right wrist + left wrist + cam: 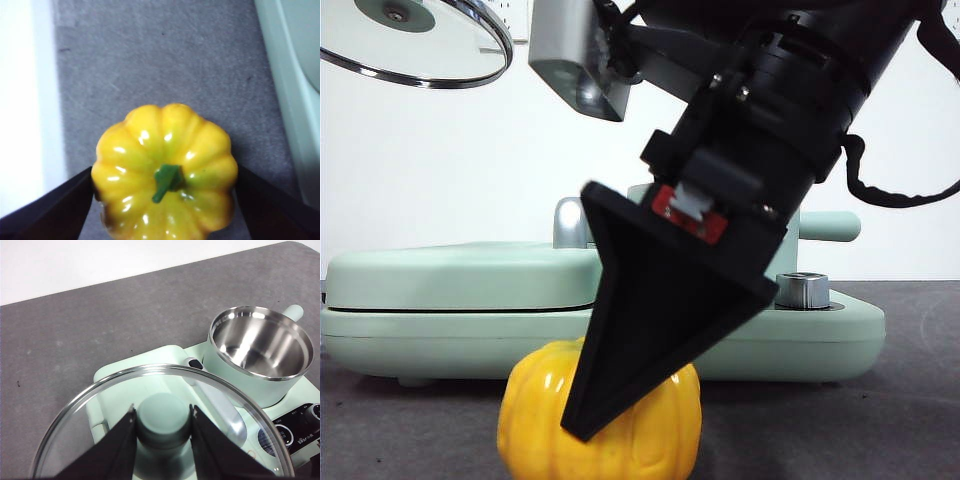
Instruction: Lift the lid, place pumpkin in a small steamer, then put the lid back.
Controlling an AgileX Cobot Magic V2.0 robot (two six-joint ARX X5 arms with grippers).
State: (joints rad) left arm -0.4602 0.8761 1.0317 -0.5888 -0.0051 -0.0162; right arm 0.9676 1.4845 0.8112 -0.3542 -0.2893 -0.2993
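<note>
My left gripper point(162, 411) is shut on the mint-green knob point(164, 420) of the glass lid point(85, 415) and holds it high in the air, above and beside the small steamer. The lid shows at the top left of the front view point(420, 45). The small steamer point(260, 347) stands uncovered and empty, its steel inside bare; in the front view only its handle point(828, 225) shows behind the arm. The yellow pumpkin point(165, 170) sits low at the table in front of the griddle unit point(640, 430). My right gripper point(165, 175) has its jaws against the pumpkin's two sides point(610, 400).
The wide mint-green griddle unit point(450, 290) stands across the table behind the pumpkin, with the steamer on its right part. Its control dials point(300, 425) and a chrome knob point(802, 290) are beside the steamer. Grey table surface point(75, 340) lies around it.
</note>
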